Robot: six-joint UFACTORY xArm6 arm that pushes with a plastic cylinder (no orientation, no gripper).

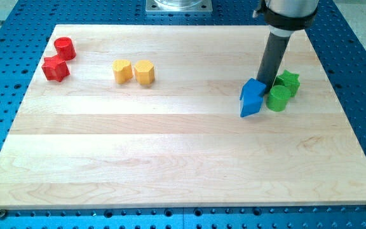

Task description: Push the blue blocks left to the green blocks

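Two blue blocks (252, 98) sit pressed together as one angular mass at the view's right; their separate shapes are hard to tell. Just to their right stand a green cylinder (278, 98) and, above it, a green star-like block (289, 81). My tip (267, 86) is down on the board in the small gap between them, touching or nearly touching the upper right of the blue blocks, with the green star close on its right. The dark rod rises from there toward the view's top.
A red cylinder (64, 48) and a red star-like block (55, 69) lie at the upper left. Two yellow blocks (122, 71) (144, 72) sit side by side right of them. The wooden board (170, 152) rests on a blue perforated table.
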